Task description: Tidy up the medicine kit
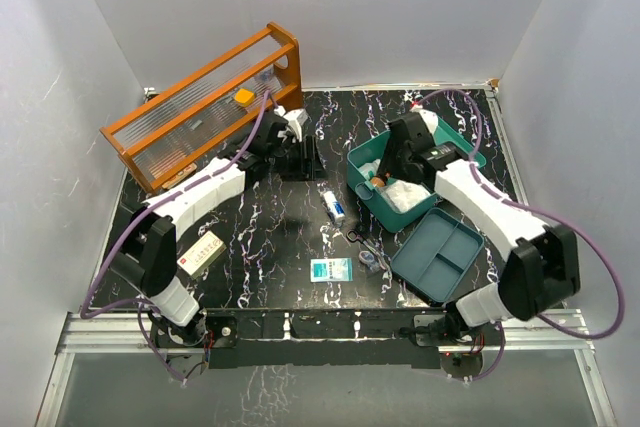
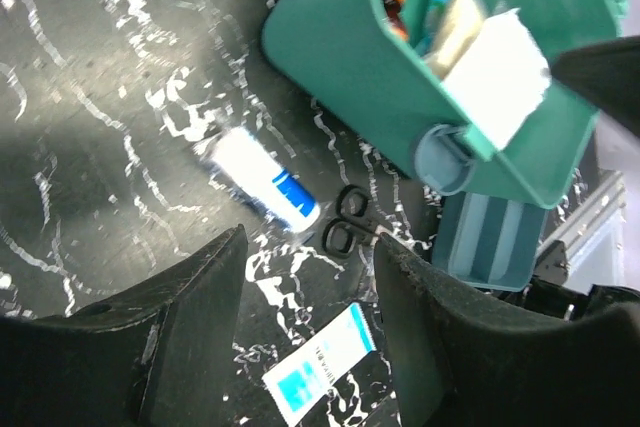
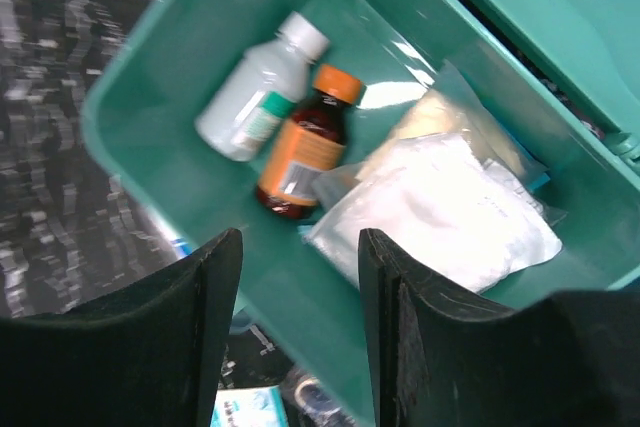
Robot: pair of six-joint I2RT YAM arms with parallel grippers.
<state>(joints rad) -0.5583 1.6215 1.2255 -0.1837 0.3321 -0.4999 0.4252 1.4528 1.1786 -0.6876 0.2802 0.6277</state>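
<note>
The medicine kit [image 1: 372, 197] lies open on the bench [image 1: 270, 237], right of centre in the top view. Its long axis runs upper left to lower right, latch wall facing lower left. The right claw [image 3: 300, 237] hangs over it, fingers apart and empty. The left claw [image 2: 310, 242] is also apart and empty.

2 bottles [image 3: 255, 97], 1 tube [image 2: 265, 182], 1 scissors [image 2: 345, 222], 1 medicine kit [image 1: 368, 195], 1 tray [image 1: 437, 255], 1 rack [image 1: 200, 107]

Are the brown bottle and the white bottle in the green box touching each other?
Touching. The right wrist view shows the brown bottle lying against the white bottle, with no gap between them.
</note>
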